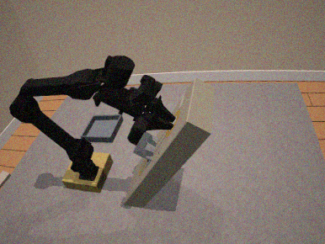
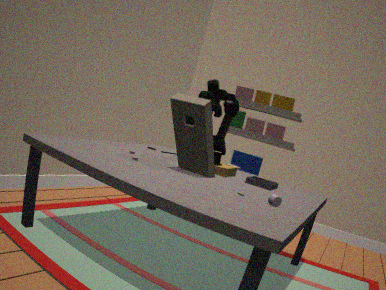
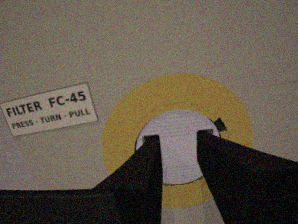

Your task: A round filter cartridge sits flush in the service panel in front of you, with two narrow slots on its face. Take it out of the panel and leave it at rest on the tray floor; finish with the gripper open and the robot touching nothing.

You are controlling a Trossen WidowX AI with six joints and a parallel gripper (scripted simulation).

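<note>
The round grey filter cartridge (image 3: pixel 176 121) sits in the cream service panel (image 3: pixel 166 23) (image 1: pixel 177 160) (image 2: pixel 192 135), inside a yellow ring (image 3: pixel 127 123). In the wrist view my gripper (image 3: pixel 176 140) (image 1: pixel 173 119) is pressed against the cartridge face, with its two dark fingers set on the disc, shut on it. A small dark notch shows at the disc's upper right edge. In the top view the panel leans, and the fingers hide the cartridge. The dark-rimmed tray (image 1: pixel 88 128) lies flat on the table under the arm's reach.
A label (image 3: pixel 49 110) reading FILTER FC-45 is to the left of the ring. The arm stands on a yellow base block (image 1: pixel 90 172). A grey block (image 1: pixel 147 145) sits below the wrist beside the panel. A small grey cylinder (image 2: pixel 274 200) lies near the table edge.
</note>
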